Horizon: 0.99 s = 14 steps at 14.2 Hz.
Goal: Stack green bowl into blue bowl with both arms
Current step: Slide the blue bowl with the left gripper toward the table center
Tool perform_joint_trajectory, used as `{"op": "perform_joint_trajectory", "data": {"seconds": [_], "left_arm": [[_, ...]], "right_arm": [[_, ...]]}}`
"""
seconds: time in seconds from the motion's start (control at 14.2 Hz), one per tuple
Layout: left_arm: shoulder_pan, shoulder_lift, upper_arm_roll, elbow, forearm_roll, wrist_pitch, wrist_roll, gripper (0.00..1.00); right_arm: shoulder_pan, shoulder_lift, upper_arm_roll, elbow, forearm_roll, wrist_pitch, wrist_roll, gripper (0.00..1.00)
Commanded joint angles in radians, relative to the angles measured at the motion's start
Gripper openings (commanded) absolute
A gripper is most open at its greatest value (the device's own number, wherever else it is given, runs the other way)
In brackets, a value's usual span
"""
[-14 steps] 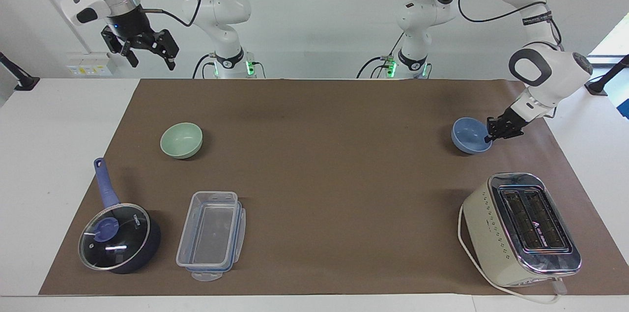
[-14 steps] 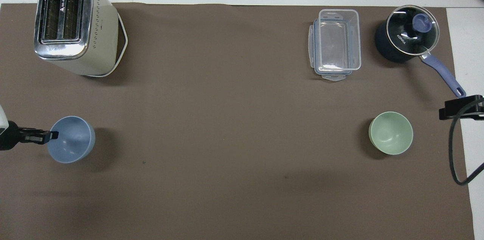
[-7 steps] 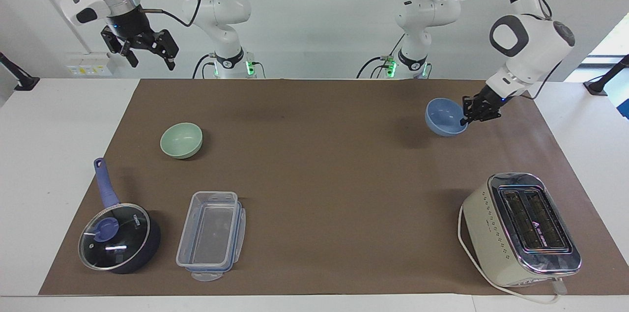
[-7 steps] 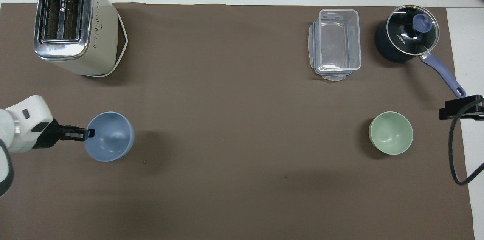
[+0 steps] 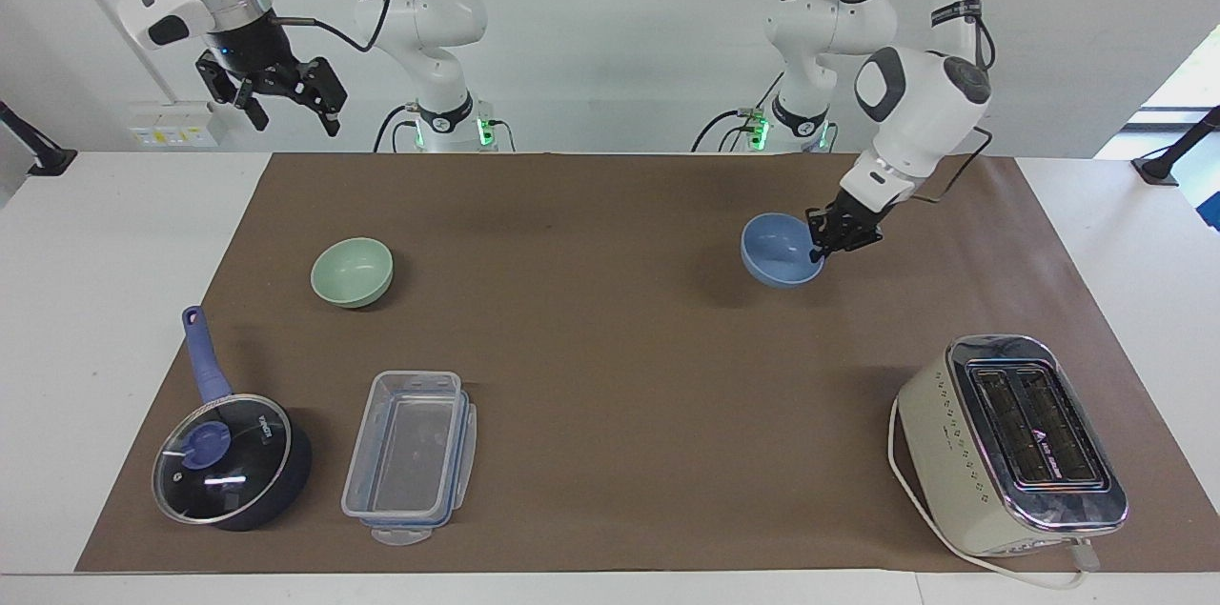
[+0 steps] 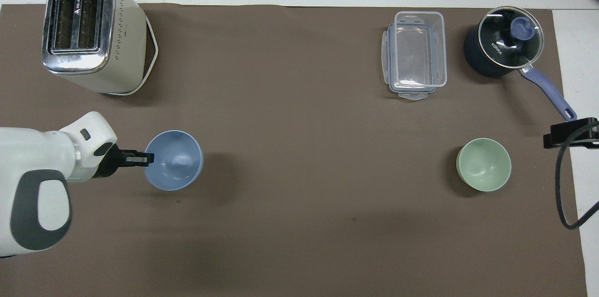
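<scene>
The blue bowl hangs slightly tilted just above the brown mat, toward the left arm's end. My left gripper is shut on the rim of the blue bowl, on the side toward the left arm's end. The green bowl sits upright on the mat toward the right arm's end, with nothing touching it. My right gripper waits open, high in the air over the table's edge at the right arm's end.
A cream toaster stands farther from the robots at the left arm's end. A clear plastic container and a dark lidded saucepan lie farther from the robots than the green bowl.
My left gripper has lifted the blue bowl off the mat and carried it from the left arm's end toward the middle. The right arm and the green bowl have not moved.
</scene>
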Motion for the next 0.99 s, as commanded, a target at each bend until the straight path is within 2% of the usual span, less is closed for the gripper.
{"op": "perform_joint_trajectory", "data": {"seconds": [0.0,0.35,0.92], "left_arm": [[-0.128,0.046,0.021,-0.004,0.0,0.091,-0.126,0.0],[-0.301,0.113,0.021,0.013,0.002,0.193,-0.283,0.0],[-0.311,0.133,0.021,0.007,0.042,0.181,-0.294,0.0]], "right_arm": [[-0.001,-0.025,-0.007,-0.03,0.006,0.005,-0.024,1.0],[-0.003,-0.026,-0.009,-0.03,0.006,0.004,-0.023,1.0],[-0.003,-0.029,-0.009,-0.035,0.006,0.005,-0.023,1.0]]}}
